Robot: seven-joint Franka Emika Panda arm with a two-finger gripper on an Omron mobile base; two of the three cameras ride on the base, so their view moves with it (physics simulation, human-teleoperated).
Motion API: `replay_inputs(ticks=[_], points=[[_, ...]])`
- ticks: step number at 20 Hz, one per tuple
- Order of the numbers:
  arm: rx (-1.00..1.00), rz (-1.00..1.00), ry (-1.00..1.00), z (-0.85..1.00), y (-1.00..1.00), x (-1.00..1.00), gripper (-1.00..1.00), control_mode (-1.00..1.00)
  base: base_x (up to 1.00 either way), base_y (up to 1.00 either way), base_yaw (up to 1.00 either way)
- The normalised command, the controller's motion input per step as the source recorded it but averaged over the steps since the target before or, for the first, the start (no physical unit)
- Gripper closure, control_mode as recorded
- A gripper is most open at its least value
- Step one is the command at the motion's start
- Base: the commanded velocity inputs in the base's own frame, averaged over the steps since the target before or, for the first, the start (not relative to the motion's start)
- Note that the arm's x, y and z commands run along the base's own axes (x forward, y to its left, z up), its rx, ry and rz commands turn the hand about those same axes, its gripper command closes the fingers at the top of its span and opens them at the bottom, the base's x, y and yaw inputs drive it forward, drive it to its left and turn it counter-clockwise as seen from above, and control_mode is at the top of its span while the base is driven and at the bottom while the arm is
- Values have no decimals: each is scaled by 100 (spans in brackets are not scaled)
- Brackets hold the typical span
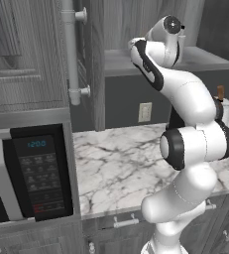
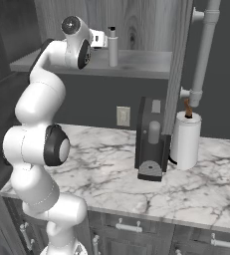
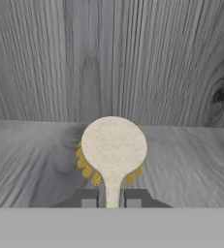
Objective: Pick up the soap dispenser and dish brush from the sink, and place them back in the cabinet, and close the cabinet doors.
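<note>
My arm point(image 1: 195, 144) rises from base, elbow bent, upper links folded back toward wall, wrist point(image 2: 76, 42) raised high and reaching forward, roughly level. Hand view: gripper point(image 3: 112, 197) with 2 dark fingertips point(image 3: 87, 197) closed tight on thin handle between them. I see jaws parallel, pinching evenly from both sides.

Lighting and Render Quality

Illumination is even and diffuse, moderately dim among the dark panels. A soft shadow lies left of the dish brush point(image 3: 113, 150) on the shelf. All views are low-resolution and slightly soft; no glare
</note>
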Motion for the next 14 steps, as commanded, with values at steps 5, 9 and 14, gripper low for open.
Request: replay_inputs(ticks=[5, 9, 14], points=[[0, 0, 0, 0, 0, 0, -100, -100, 0, 0, 0], [0, 0, 0, 0, 0, 0, -100, -100, 0, 0, 0], [0, 0, -1, 0, 0, -5, -100, -100, 0, 0, 0]])
